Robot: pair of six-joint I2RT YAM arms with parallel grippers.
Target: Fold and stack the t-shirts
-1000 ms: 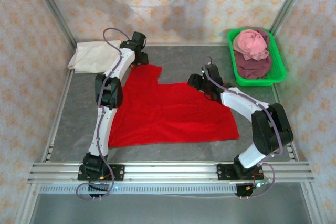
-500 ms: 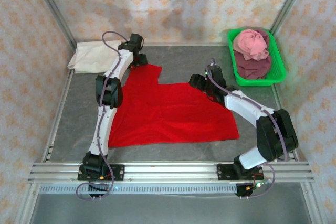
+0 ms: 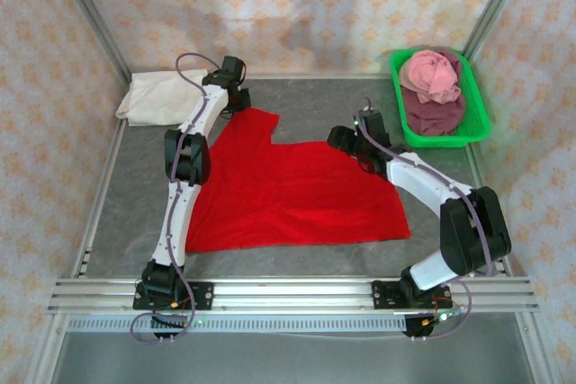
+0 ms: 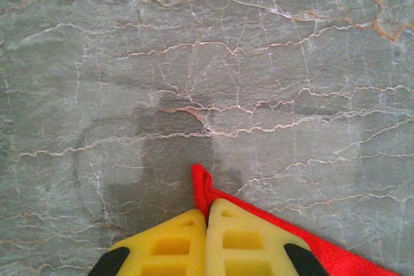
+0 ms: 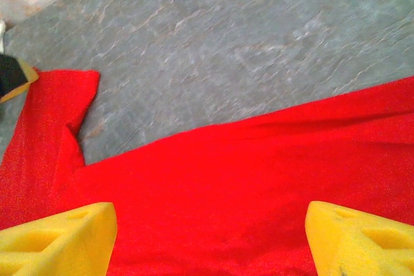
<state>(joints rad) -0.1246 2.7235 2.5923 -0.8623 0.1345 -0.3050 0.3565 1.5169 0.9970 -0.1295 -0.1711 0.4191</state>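
The grey surface (image 3: 315, 101) carries the red t-shirt (image 3: 288, 195), spread wide between both arms. Left pincer (image 4: 207, 218) is clenched on its far-left corner; right pincer (image 5: 210, 224) hangs released above its far-right edge, cloth directly below.

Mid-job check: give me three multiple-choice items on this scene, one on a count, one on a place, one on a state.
1. How many t-shirts lie in the green tray? A. one. B. two. C. three.
2. Where is the cream-white t-shirt? A. far-left corner of the table. B. in the tray. C. at the near edge.
3. The left gripper is: A. open. B. shut on a corner of the red t-shirt. C. shut on nothing.
Answers: 1 B, a pink t-shirt lies on a maroon t-shirt; 2 A, the top view shows it folded there; 3 B, its yellow fingers press together with red cloth between.
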